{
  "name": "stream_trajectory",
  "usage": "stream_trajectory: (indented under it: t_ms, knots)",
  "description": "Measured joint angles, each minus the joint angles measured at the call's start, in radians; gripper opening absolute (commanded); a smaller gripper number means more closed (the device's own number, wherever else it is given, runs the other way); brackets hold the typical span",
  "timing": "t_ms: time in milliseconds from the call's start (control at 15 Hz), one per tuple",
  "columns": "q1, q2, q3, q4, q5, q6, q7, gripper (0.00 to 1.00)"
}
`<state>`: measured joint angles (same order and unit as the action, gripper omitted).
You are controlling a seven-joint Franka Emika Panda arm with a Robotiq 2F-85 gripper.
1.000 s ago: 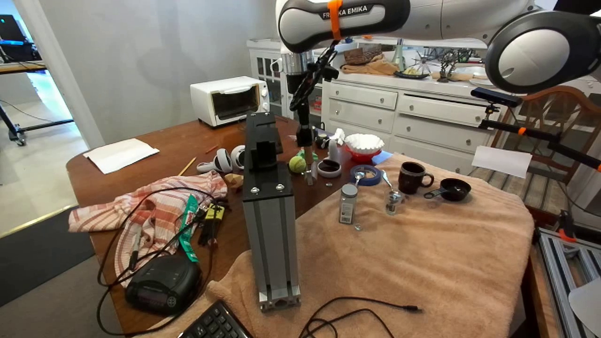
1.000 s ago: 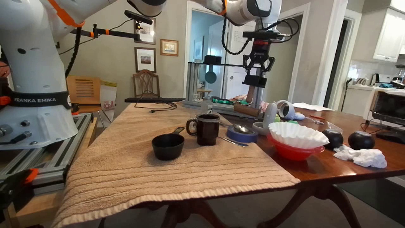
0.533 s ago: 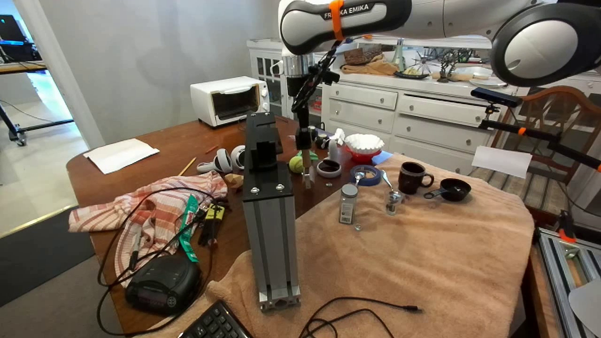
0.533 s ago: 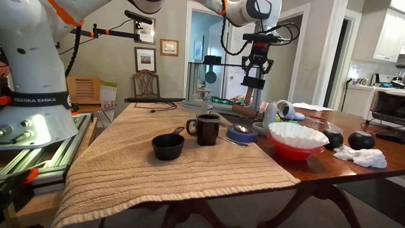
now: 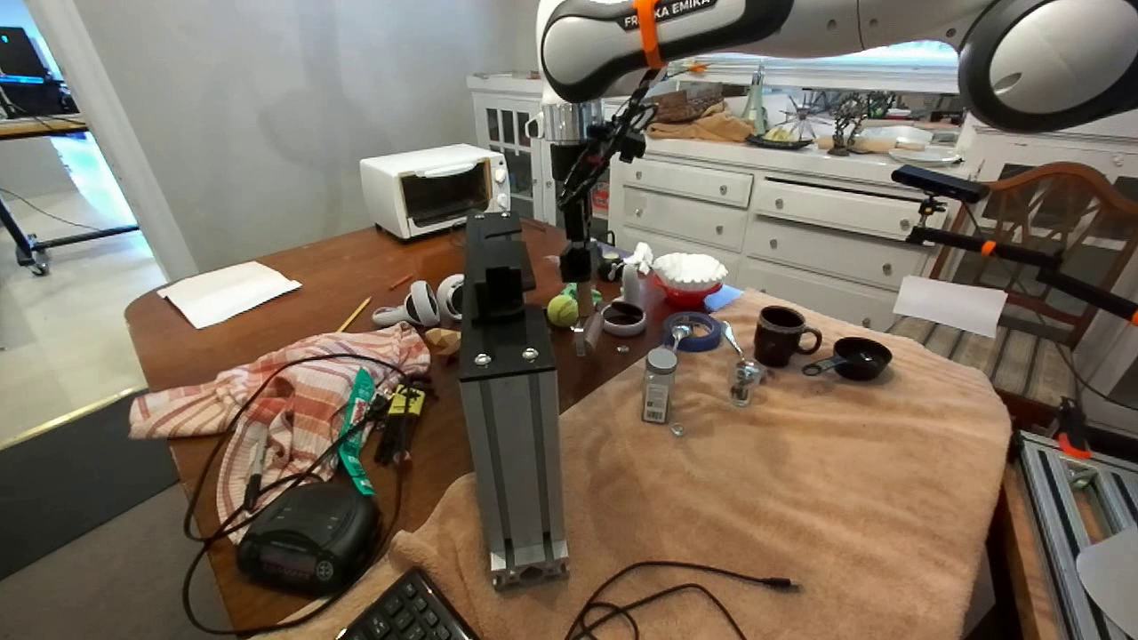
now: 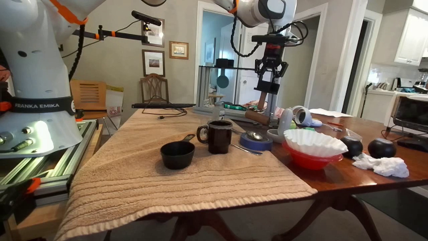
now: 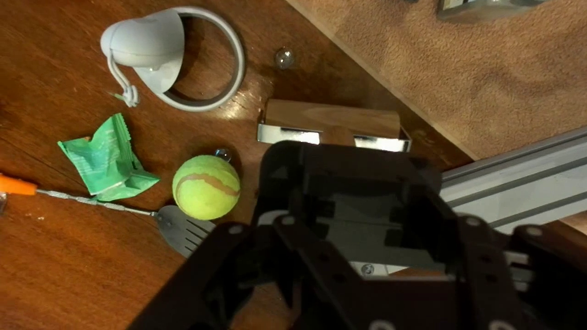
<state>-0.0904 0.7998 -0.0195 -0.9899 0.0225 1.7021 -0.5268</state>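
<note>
Hanging beneath the end effector (image 6: 266, 87) that is pinching its handle (image 6: 262, 100), a roller (image 6: 257, 117) is pointing down; well apart from the roller, a red bowl (image 6: 311, 163) is holding paper filters (image 6: 314, 143).

A dark brown mug (image 6: 219, 137) stands on a tan towel (image 6: 187, 190), a black measuring cup (image 6: 177, 158) near its handle. In an exterior view, a roll of blue painter's tape (image 6: 255, 144) with a metal spoon (image 6: 254, 135) over it lies right of the mug; farther right, a red bowl (image 6: 307, 164) holds white coffee filters (image 6: 314, 144). In an exterior view, a grey-capped clear jar (image 5: 658, 389) stands left of the mug; well left of the mug are a tennis ball (image 5: 563, 311) and a white toaster oven (image 5: 436, 188).
</note>
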Motion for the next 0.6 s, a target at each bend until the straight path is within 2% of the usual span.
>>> stream_trajectory:
  t_ms: [67, 267, 333, 600]
  knots:
    - [0.001, -0.005, 0.000, -0.019, 0.000, 0.034, 0.015, 0.59]
    - [0.002, -0.009, 0.000, -0.058, 0.000, 0.099, 0.042, 0.59]
    - [0.002, -0.009, 0.000, -0.063, 0.000, 0.102, 0.045, 0.34]
    - [-0.003, -0.009, 0.010, -0.064, -0.011, 0.101, 0.045, 0.34]
